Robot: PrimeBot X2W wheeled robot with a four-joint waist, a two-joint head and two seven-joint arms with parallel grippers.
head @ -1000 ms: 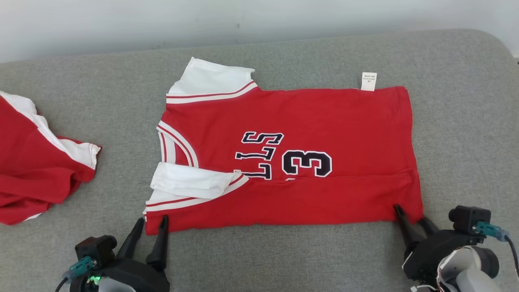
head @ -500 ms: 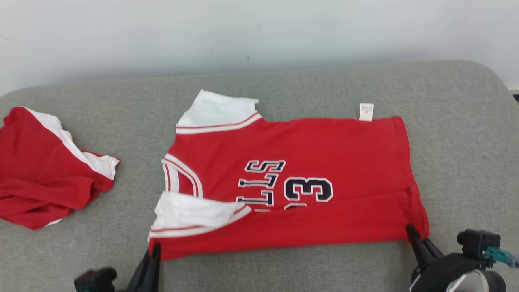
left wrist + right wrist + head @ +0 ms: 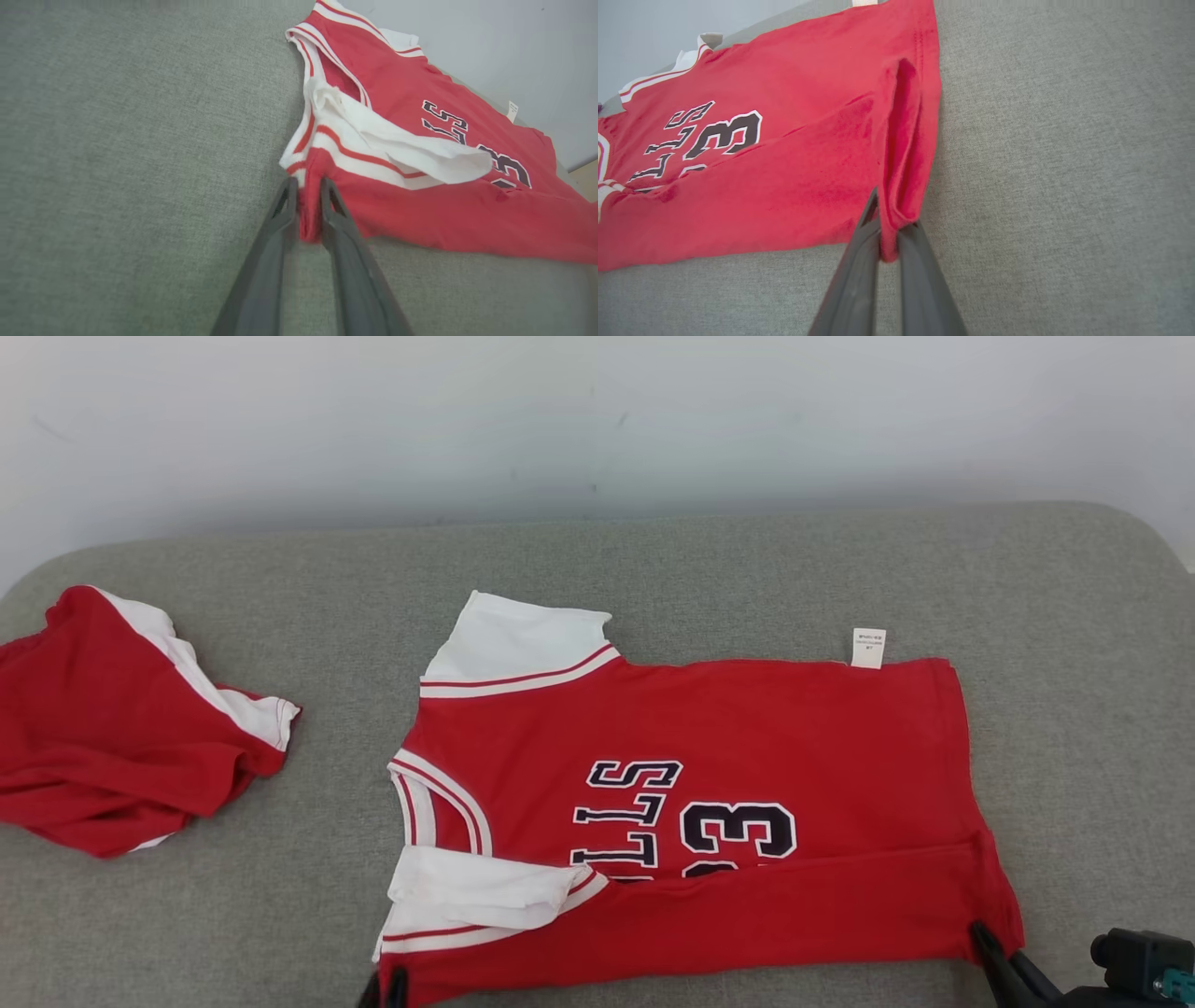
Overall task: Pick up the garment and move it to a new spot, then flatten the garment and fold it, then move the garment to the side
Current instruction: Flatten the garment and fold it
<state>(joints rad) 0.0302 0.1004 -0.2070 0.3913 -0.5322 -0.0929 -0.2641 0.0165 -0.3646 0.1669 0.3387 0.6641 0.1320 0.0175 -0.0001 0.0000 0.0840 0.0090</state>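
1. The red garment [image 3: 700,775] lies flat on the grey bench [image 3: 747,569]. Its long axis runs across the robot's front, with the neckline to the robot's left, the hem to its right and the care label [image 3: 867,648] on the far edge.
2. A strip along the near side is doubled over onto the printed front, so the near edge is a fold.
3. The left jaws are closed on the near corner below the white sleeve [image 3: 476,896], with cloth pinched between them.
4. The right jaws are closed on the near hem corner, where a loop of cloth bunches just past them.
5. The garment stretches away from both jaws toward the wall. Each arm holds its own end, and neither is nearer. The next fold probably needs both corners carried away together and level, or the edge will skew.
6. A second red garment [image 3: 121,728] lies well apart, to the robot's left.
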